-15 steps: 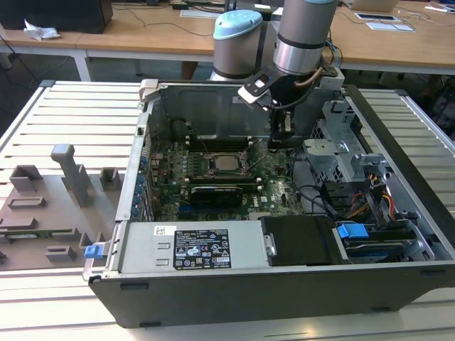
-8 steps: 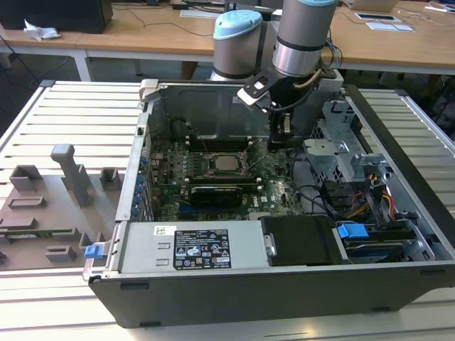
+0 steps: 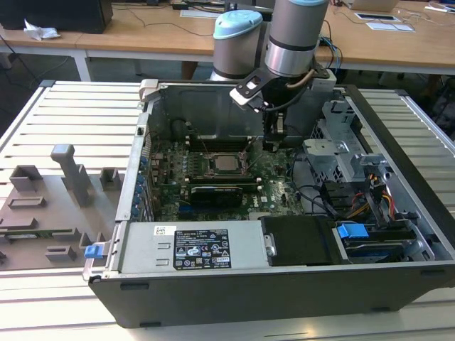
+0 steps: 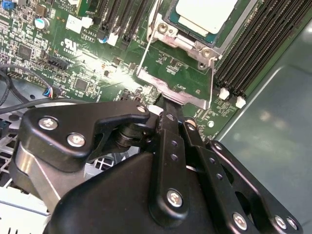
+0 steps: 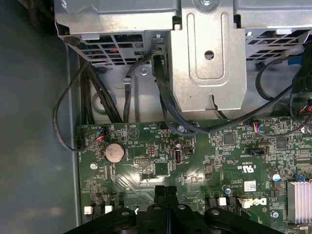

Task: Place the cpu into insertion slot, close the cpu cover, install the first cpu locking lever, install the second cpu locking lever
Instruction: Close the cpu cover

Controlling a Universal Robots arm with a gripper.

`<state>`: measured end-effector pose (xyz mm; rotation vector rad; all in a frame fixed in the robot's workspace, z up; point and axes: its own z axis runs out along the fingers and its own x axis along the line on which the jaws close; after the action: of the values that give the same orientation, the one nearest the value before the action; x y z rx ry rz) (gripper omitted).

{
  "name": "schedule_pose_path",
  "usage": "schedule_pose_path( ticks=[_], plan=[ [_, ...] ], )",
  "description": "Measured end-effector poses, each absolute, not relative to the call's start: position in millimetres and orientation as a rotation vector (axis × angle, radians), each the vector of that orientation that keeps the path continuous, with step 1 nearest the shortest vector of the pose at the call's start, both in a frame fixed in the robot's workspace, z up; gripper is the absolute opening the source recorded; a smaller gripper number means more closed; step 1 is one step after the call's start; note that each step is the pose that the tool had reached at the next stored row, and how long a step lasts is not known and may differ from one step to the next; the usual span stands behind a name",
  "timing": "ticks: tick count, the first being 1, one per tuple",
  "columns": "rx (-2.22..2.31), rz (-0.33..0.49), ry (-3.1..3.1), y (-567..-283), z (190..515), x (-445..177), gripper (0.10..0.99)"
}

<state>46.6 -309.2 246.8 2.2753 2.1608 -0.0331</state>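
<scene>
The cpu cover [image 4: 181,95] is seen in the second wrist view swung open off the socket, with green board showing through its large window. Its free edge is met by the tips of the gripper [image 4: 165,108]. The fingers [image 5: 161,194] are pressed together, with only a thin seam between them in the first wrist view. Whether the cover's thin edge is pinched between them cannot be made out.

Just beyond the cover, the cpu [image 4: 204,12] is seated flat in the socket, silver top up and uncovered. Long black memory slots [image 4: 258,53] run beside the socket.

Further out, the motherboard [image 5: 146,161] is seen in the first wrist view, with a round coin cell [image 5: 114,152] on it. Black cables lead up to a grey metal drive cage [image 5: 209,73].

In the exterior view the arm [image 3: 295,35] is lowered into the open computer case [image 3: 284,291], just to the exterior view's right of the socket. A labelled power supply [image 3: 192,249] lies along the case's near side. The case rests on a slatted metal table [image 3: 71,106], and a grey fixture tray [image 3: 43,213] is laid at the exterior view's left. Wooden desks [image 3: 142,35] stand behind.
</scene>
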Motion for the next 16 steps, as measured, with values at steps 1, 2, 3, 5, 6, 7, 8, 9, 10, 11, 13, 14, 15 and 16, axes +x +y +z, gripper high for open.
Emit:
schedule_pose_path(
  ticks=[1, 2, 3, 5, 6, 7, 8, 9, 10, 11, 13, 14, 15, 16],
  plan=[
    [2.275, -0.033, 2.161, -309, 247, 46, 0.106],
    [2.275, -0.033, 2.161, -309, 247, 46, 0.106],
    [2.275, -0.033, 2.161, -309, 247, 45, 0.106],
    [2.275, -0.033, 2.161, -309, 247, 44, 0.106],
    [2.275, -0.033, 2.161, -309, 247, 44, 0.106],
    [2.275, -0.033, 2.161, -309, 247, 43, 0.106],
    [2.275, -0.033, 2.161, -309, 246, 43, 0.106],
    [2.275, -0.033, 2.161, -309, 246, 42, 0.106],
    [2.275, -0.033, 2.161, -309, 246, 42, 0.106],
    [2.275, -0.033, 2.161, -309, 246, 41, 0.106],
    [2.275, -0.033, 2.161, -309, 246, 39, 0.106],
    [2.275, -0.033, 2.161, -309, 246, 38, 0.106],
    [2.275, -0.033, 2.161, -309, 246, 37, 0.106],
    [2.275, -0.033, 2.161, -309, 246, 36, 0.106]
  ],
)
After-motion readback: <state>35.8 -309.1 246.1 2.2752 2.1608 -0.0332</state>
